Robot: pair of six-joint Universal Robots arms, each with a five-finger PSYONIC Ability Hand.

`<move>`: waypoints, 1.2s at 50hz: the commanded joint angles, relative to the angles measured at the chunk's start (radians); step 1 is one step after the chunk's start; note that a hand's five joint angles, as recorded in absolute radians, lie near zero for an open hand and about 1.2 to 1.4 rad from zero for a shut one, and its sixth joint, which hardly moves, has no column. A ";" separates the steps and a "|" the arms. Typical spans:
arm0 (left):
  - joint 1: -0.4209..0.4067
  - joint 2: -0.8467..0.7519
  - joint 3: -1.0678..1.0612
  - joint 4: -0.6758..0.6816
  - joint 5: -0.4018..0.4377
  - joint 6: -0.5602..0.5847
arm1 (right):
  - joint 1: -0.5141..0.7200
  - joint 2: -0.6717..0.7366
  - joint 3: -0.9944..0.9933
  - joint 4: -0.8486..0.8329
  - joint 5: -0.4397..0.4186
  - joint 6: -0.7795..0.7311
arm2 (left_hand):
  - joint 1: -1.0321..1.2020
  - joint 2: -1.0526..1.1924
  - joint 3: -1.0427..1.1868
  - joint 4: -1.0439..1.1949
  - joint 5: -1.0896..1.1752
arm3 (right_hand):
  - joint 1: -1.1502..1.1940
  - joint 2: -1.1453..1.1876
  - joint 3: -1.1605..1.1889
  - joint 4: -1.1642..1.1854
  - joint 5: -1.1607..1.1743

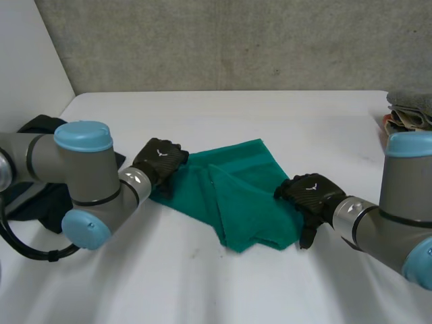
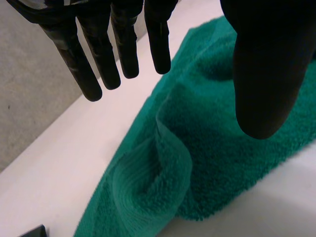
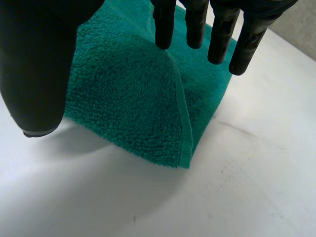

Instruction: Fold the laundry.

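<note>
your left hand (image 1: 159, 159) hovers over the left edge of the green towel (image 1: 239, 199), fingers straight, holding nothing. the towel lies rumpled on the white table (image 1: 202, 283) between your hands. your right hand (image 1: 312, 196) is at its right edge, fingers straight too, empty.

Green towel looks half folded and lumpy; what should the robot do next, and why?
Probably lower the left robot hand and pinch the bunched edge of the green towel beneath it, to pull it flat. The towel lies rumpled on the table, with a raised fold by that hand. Both it and the right robot hand are open, holding nothing.
</note>
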 commanded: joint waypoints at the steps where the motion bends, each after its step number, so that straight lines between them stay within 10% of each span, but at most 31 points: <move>1: -0.004 -0.057 0.063 -0.026 -0.034 0.002 | 0.017 0.014 0.019 -0.056 -0.001 -0.005 | 0.153 0.153 0.153 0.149 0.144 | 0.096 0.080 0.089 0.065 0.069; 5: -0.006 -0.090 0.091 -0.025 -0.043 0.003 | 0.017 0.033 0.019 -0.075 0.005 -0.003 | 0.364 0.364 0.364 0.360 0.355 | 0.359 0.343 0.353 0.329 0.333; 9: -0.010 -0.101 0.111 -0.026 -0.059 0.003 | 0.013 0.026 0.020 -0.115 0.022 -0.003 | 0.951 0.951 0.950 0.946 0.942 | 1.189 1.172 1.182 1.158 1.162; 31: -0.091 0.483 -0.099 0.184 -0.185 -0.128 | 0.003 -0.296 -0.175 -0.106 0.080 0.009 | 0.888 0.888 0.888 0.884 0.879 | 1.190 1.174 1.183 1.159 1.163; 34: -0.104 0.444 -0.132 0.184 -0.171 -0.138 | 0.002 -0.297 -0.158 -0.072 0.077 0.012 | 0.091 0.091 0.091 0.087 0.082 | 1.190 1.174 1.183 1.159 1.163; 38: -0.139 0.312 -0.135 0.155 -0.166 -0.139 | 0.006 -0.305 -0.124 -0.050 0.066 0.012 | -0.190 -0.189 -0.190 -0.194 -0.199 | 1.190 1.174 1.183 1.159 1.163; 52: -0.220 0.028 -0.047 0.038 -0.008 -0.328 | 0.017 -0.343 -0.124 -0.052 0.070 0.018 | -0.117 -0.117 -0.117 -0.121 -0.126 | 1.190 1.174 1.183 1.159 1.163; 60: -0.228 -0.052 0.037 -0.011 -0.069 -0.342 | 0.019 -0.375 -0.139 -0.049 0.065 0.073 | 0.159 0.159 0.158 0.154 0.150 | 1.190 1.174 1.183 1.159 1.163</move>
